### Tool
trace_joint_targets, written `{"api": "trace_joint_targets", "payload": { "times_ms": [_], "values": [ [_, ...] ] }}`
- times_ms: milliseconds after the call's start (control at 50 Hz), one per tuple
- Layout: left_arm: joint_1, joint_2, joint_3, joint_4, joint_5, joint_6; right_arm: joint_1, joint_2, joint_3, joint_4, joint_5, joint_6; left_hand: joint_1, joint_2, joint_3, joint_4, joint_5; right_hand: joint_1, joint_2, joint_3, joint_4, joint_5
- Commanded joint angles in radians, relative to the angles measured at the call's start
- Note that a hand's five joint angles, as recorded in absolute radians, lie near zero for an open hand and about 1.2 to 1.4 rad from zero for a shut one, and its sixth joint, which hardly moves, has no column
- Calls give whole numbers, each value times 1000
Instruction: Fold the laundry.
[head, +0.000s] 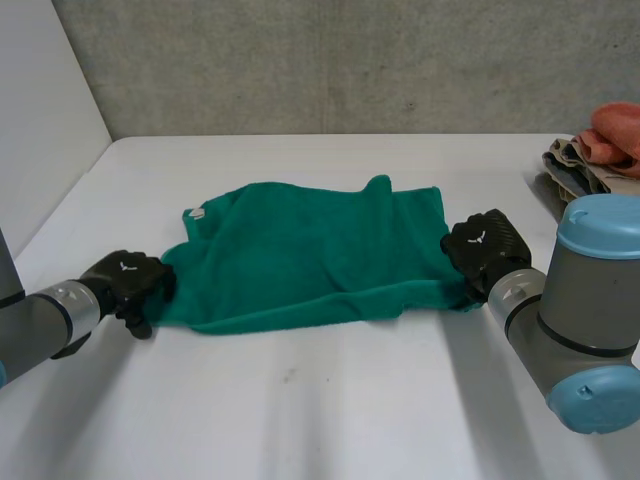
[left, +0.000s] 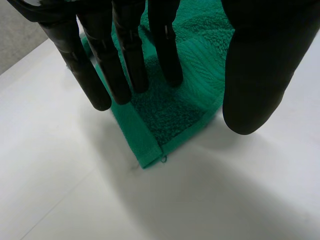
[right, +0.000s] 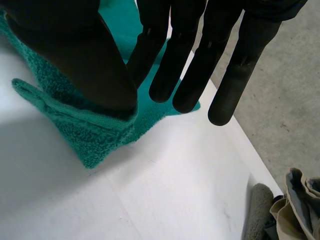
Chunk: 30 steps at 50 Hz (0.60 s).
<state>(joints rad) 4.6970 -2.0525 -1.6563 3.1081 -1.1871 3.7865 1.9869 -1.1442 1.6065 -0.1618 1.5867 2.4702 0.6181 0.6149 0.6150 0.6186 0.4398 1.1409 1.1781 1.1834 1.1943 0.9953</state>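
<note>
Towel (head: 310, 250): one; left hand (head: 130, 280), right hand (head: 485, 245) at ends.

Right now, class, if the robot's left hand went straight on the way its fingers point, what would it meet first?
The green towel: one corner lies right under the left hand's straight fingers, on the white table. Whether they touch it yet is unclear.

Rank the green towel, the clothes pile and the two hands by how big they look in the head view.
1. The green towel, by far the largest.
2. The left hand, right hand and clothes pile look much alike; the pile is cut off at the view's edge, so I won't rank them.
</note>
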Motion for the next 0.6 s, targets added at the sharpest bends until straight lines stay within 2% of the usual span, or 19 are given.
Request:
{"api": "trace_joint_targets", "payload": {
  "times_ms": [20,500,560,580,600],
  "values": [
    [-12,-43,44,3,9,-14,-7,4,3,-8,-2,7,200,203,203,200,204,255,218,213,202,226],
    [-89,-146,138,33,-22,-27,-3,12,15,-16,-4,7,185,189,189,185,189,255,218,213,202,226],
    [-104,-159,154,35,-35,-30,-5,9,15,-18,-2,7,404,408,408,404,408,255,218,213,202,226],
    [-112,-164,165,43,-40,-33,-5,9,16,-18,-2,7,693,697,696,693,697,255,218,213,202,226],
    [-115,-166,171,47,-45,-36,-5,8,16,-18,-2,7,777,781,780,777,781,255,218,213,202,226]
  ]
}}
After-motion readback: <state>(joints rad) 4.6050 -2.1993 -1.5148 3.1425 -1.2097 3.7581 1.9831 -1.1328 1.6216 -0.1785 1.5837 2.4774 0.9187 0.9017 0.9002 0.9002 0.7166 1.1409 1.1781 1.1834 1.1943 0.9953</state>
